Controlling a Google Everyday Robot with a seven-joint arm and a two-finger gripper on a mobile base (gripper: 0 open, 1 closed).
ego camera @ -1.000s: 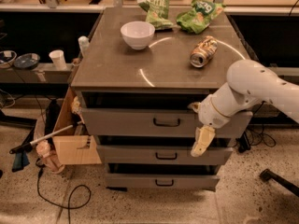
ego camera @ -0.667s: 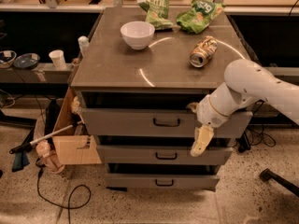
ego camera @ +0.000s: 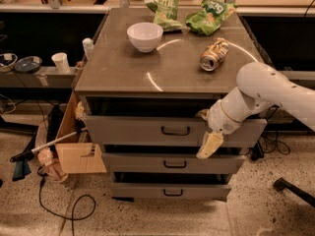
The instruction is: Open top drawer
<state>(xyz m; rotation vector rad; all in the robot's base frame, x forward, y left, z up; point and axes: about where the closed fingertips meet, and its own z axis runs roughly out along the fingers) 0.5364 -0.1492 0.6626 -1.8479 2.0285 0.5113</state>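
The top drawer [ego camera: 133, 131] is the wide grey front just under the cabinet top, with a small dark bar handle [ego camera: 175, 131] at its centre. It stands pulled out a little, with a dark gap above it. My gripper [ego camera: 209, 144] is on the end of the white arm [ego camera: 266, 90] that comes in from the right. It hangs in front of the drawer's right part, to the right of the handle and slightly below it, with its cream tip pointing down over the drawer's lower edge.
Two narrower grey drawers [ego camera: 172, 163] [ego camera: 172, 191] sit below, each stepped out a little. On the cabinet top are a white bowl [ego camera: 144, 36], a tipped can [ego camera: 214, 54] and green chip bags [ego camera: 209, 16]. A cardboard box [ego camera: 74, 154] and a cable [ego camera: 69, 210] are at the left.
The arm and gripper have shifted slightly to the left. The top drawer has come out slightly further.
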